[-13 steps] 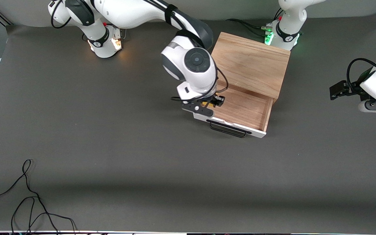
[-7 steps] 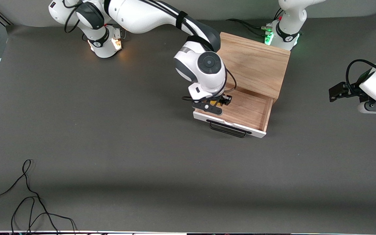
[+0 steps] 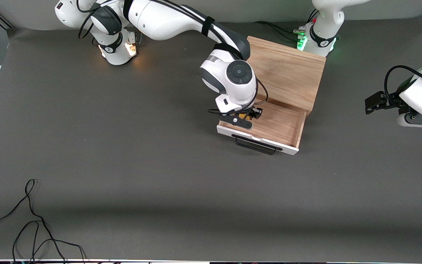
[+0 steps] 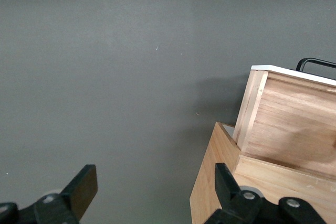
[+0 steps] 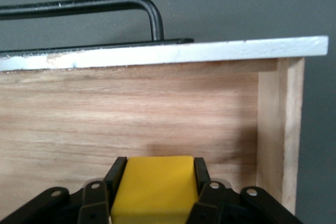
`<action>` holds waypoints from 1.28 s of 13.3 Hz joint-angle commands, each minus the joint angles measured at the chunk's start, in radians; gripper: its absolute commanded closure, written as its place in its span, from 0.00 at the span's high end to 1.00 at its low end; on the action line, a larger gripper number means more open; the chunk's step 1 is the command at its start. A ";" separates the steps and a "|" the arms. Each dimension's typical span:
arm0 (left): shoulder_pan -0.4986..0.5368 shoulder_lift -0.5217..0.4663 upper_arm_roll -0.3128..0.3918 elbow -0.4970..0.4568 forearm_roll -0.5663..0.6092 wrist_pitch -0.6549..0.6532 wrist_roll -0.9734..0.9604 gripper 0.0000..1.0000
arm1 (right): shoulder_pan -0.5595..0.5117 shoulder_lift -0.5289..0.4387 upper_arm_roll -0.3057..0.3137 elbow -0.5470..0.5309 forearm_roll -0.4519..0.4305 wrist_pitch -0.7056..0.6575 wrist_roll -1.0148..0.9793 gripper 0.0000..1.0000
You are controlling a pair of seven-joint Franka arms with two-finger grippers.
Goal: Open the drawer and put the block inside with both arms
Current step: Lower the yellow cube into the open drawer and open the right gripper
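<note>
We pick out the small bright yellow cube block [image 5: 153, 187] sitting between the black fingers [image 5: 114, 174] of the right gripper [image 3: 247, 116], one finger flat against each side face, so the fingers are pinching the block. It hangs inside the light wood tray of the white-fronted drawer [image 3: 269, 126], low over the floor near the corner toward the right arm's end, with bare wood all round it. Whether its underside is touching the floor, we cannot tell from here.

Here is the relation that counts, to our eye: the block has no long axis, being a cube, and the free way out is straight down onto the drawer floor; in the right wrist view the white front panel with its black bar handle [image 5: 105, 6] rises at twelve o'clock from the block, and a side wall stands at about three o'clock. So we judge a plain spreading of the fingers should leave it inside.

From the block in the front view, the light wooden box [image 3: 286, 71] lies at about one o'clock, with the drawer pulled well out of it.

Out at three o'clock, the left gripper [image 3: 376, 102] waits over the bare grey bench [image 3: 123, 165], well apart from the box, its fingers [image 4: 84, 187] spread wide and holding nothing. The right arm is plainly the nearer.
</note>
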State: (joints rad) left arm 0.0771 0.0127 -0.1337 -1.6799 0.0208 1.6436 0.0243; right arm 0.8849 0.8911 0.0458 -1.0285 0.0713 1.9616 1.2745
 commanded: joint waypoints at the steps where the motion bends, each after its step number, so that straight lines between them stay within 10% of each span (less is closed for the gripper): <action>1: -0.125 -0.028 0.123 -0.017 -0.012 0.013 0.006 1.00 | 0.032 0.011 -0.003 0.027 -0.108 -0.012 0.026 1.00; 12: -0.186 -0.034 0.174 -0.012 -0.012 -0.001 -0.029 1.00 | -0.125 -0.193 -0.003 0.030 -0.010 -0.216 -0.012 1.00; 17: -0.180 -0.030 0.175 0.003 -0.012 -0.002 -0.021 1.00 | -0.302 -0.369 -0.014 0.018 0.027 -0.563 -0.268 1.00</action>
State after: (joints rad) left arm -0.0891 -0.0010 0.0277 -1.6768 0.0184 1.6441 0.0072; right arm 0.6402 0.5981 0.0348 -0.9731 0.0756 1.5078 1.0992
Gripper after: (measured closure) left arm 0.000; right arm 0.000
